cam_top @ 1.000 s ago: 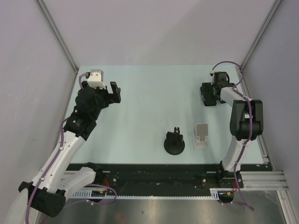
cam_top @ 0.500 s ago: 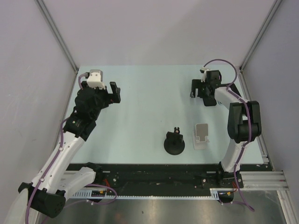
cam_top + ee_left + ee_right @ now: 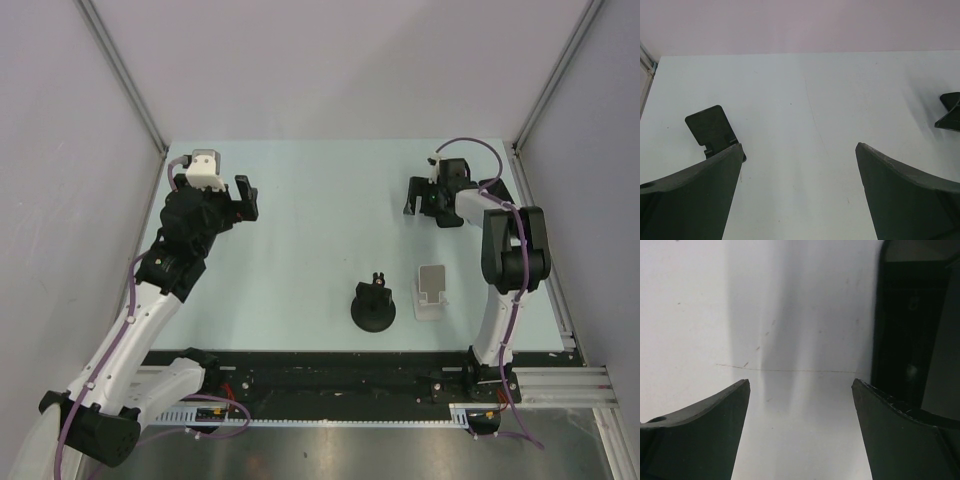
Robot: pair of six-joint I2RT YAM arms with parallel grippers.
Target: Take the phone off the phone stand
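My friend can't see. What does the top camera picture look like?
Over a pale table, the left pincer and the right pincer are both open and empty, near the far side. Nearer the front sit a round black holder and, to its right, a small grey stand; neither holds a phone.

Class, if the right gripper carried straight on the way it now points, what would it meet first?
The right gripper would probably meet bare table first. What looks like the phone lies just beside that line, though depth is unclear.
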